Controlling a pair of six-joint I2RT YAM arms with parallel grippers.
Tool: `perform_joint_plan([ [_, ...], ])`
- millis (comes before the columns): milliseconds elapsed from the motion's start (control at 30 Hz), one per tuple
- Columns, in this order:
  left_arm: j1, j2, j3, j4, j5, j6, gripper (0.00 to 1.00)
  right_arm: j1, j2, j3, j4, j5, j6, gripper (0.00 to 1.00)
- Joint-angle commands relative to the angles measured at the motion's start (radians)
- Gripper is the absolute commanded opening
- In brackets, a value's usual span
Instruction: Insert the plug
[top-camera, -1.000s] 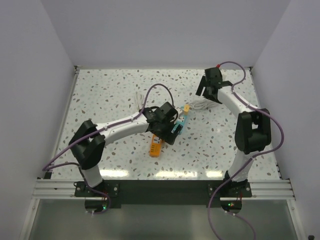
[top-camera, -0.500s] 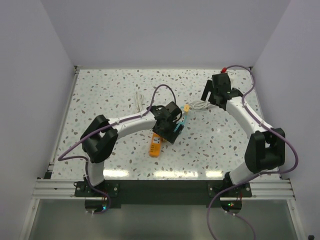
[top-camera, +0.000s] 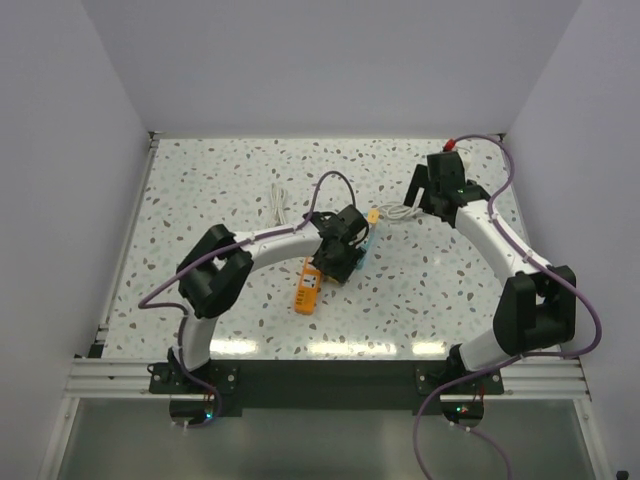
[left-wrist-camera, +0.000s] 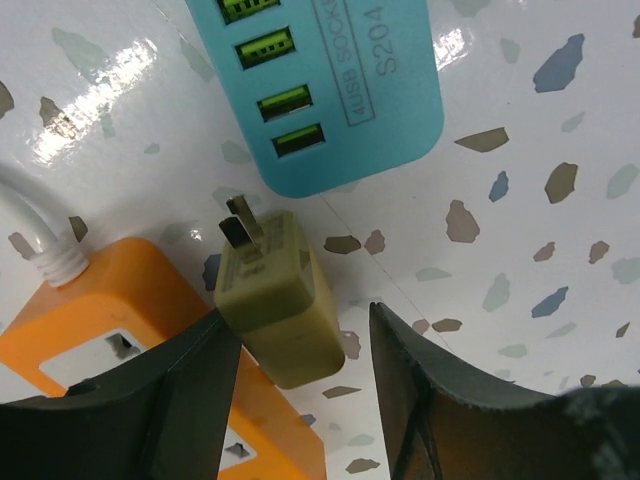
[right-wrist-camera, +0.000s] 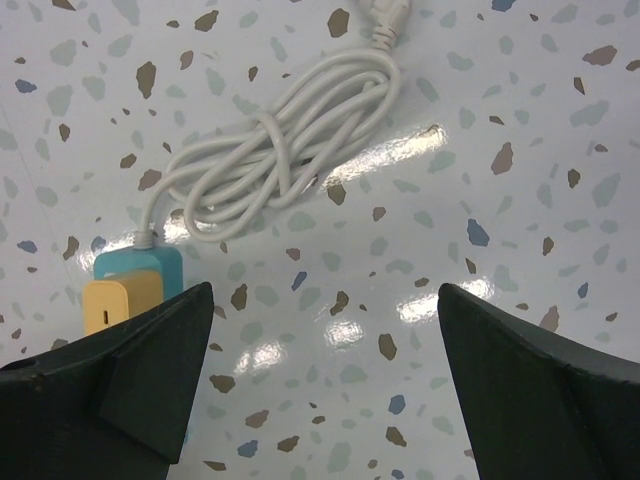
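**Plug sitting loose between the left fingers, not in a socket yet**

Top view: the left gripper (top-camera: 338, 258) is parked around the middle of the speckled table (top-camera: 200, 190). It hangs right over the far end of the orange power strip (top-camera: 308, 290), with a bit of the teal strip (top-camera: 361, 247) poking out beside it. You can see just a sliver of the plug from up here, the gripper covers the rest. The right gripper (top-camera: 420, 195) hangs closer to the far right corner, just by the white coiled cable (top-camera: 398, 211).

Left wrist: here's the plug (left-wrist-camera: 275, 305), yellow-tan, lying flat half on the orange strip (left-wrist-camera: 100, 335). Its two prongs point at the end of the teal strip (left-wrist-camera: 330, 110) and stop short of it. The left gripper (left-wrist-camera: 300, 330) has its jaws apart around the plug, with a gap on one side, so no squeeze.

Right wrist: the right gripper (right-wrist-camera: 320, 390) jaws are spread wide with nothing in them. Coiled cable (right-wrist-camera: 270, 150) runs into the teal strip (right-wrist-camera: 140, 265), and a yellow block (right-wrist-camera: 120, 305) sits against that end.
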Motion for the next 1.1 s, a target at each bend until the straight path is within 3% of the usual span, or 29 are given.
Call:
perform_joint_plan([
  [0, 0.006, 0.03, 0.042, 0.016, -0.03, 0.026, 0.59, -0.004, -0.034, -0.002, 0.019, -0.019, -0.009, 0.96],
  [67, 0.011, 0.047, 0.053, 0.016, -0.026, 0.031, 0.55, -0.004, -0.036, -0.006, 0.019, -0.02, -0.012, 0.96],
  [133, 0.019, 0.067, 0.071, 0.015, -0.018, 0.032, 0.43, -0.004, -0.043, -0.009, 0.021, -0.025, -0.015, 0.96],
  [167, 0.031, 0.07, 0.08, 0.018, 0.002, 0.032, 0.3, -0.004, -0.048, -0.011, 0.021, -0.028, -0.02, 0.96],
  [267, 0.07, 0.061, 0.099, 0.024, 0.081, 0.025, 0.1, -0.004, -0.068, -0.021, 0.021, -0.036, -0.036, 0.95],
  [367, 0.124, 0.041, 0.116, 0.02, 0.18, 0.014, 0.0, -0.003, -0.097, -0.025, 0.021, -0.078, -0.059, 0.95],
  [700, 0.264, -0.149, 0.163, 0.191, 0.485, -0.179, 0.0, -0.004, -0.203, 0.018, 0.022, -0.293, -0.05, 0.95],
  [800, 0.272, -0.171, 0.2, 0.306, 0.54, -0.28, 0.0, -0.001, -0.209, 0.064, 0.016, -0.344, -0.018, 0.95],
  [933, 0.281, -0.197, 0.183, 0.585, 0.631, -0.51, 0.0, -0.003, -0.227, 0.086, 0.073, -0.5, 0.029, 0.94],
  [1067, 0.282, -0.204, 0.18, 0.754, 0.639, -0.659, 0.0, -0.003, -0.247, 0.054, 0.227, -0.661, 0.098, 0.91],
])
